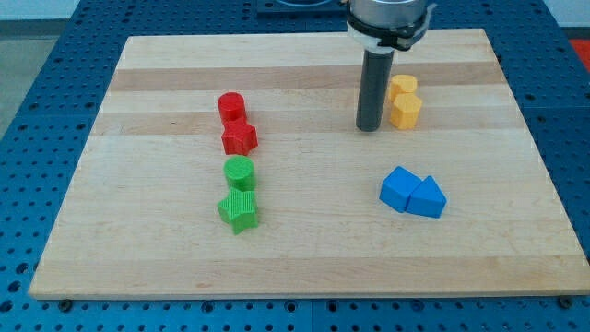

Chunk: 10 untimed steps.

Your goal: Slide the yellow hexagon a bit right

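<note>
No jaws here, nothing held: my tip (370,128) is parked just left of the yellow hexagon (407,111), w/ another yellow block (402,88) touching behind. Risk imo: off-centre push, so hexagon gets spun or neighbour dragged along.

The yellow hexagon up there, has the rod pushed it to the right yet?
Done: my tip sits just left of the yellow hexagon, ready to push. In hand: parked beside it; contact is unclear. Left: the slide right; the hexagon remains against the other yellow block.
</note>
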Available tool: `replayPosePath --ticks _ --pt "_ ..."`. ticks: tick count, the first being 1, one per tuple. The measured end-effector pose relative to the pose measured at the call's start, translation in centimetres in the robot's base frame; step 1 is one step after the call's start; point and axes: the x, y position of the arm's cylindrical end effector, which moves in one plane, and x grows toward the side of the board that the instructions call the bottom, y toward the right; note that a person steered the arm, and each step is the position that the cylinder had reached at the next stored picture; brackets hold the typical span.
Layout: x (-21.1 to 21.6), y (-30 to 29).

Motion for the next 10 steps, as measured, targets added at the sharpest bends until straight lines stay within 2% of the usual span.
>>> replayPosePath --ticks 10 --pt "-0.1 2.5"
